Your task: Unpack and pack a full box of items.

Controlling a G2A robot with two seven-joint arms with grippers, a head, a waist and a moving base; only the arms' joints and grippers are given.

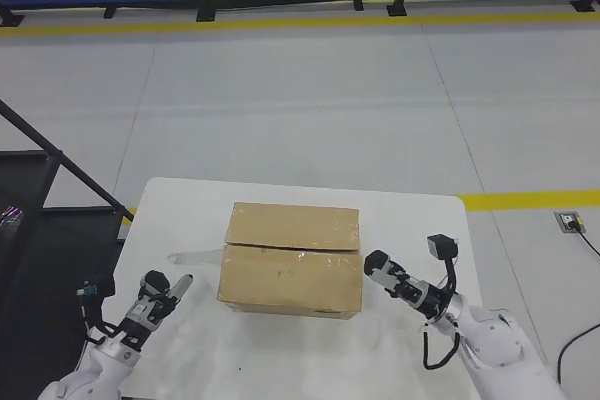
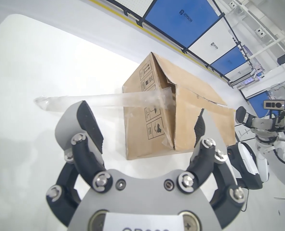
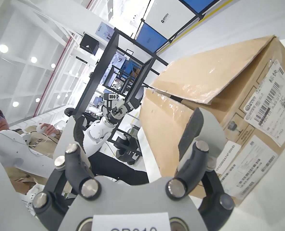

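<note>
A brown cardboard box [image 1: 292, 260] stands in the middle of the white table [image 1: 300, 360], its top flaps down with the seam slightly gaping. A strip of clear tape [image 1: 195, 257] juts from its left end over the table. My left gripper [image 1: 165, 290] is open, a short way off that end, level with the tape [image 2: 84, 100] and the box [image 2: 147, 80]. My right gripper [image 1: 380, 268] is open close beside the right end. In the right wrist view the box [image 3: 205, 82] reaches behind and past its right finger, with the white shipping labels [image 3: 267, 106] outside the fingers. Neither gripper holds anything.
A black metal rack [image 1: 30, 200] stands off the table's left side. The table's front strip lies bare between the two arms. A yellow floor line [image 1: 540, 200] runs behind the table at the right.
</note>
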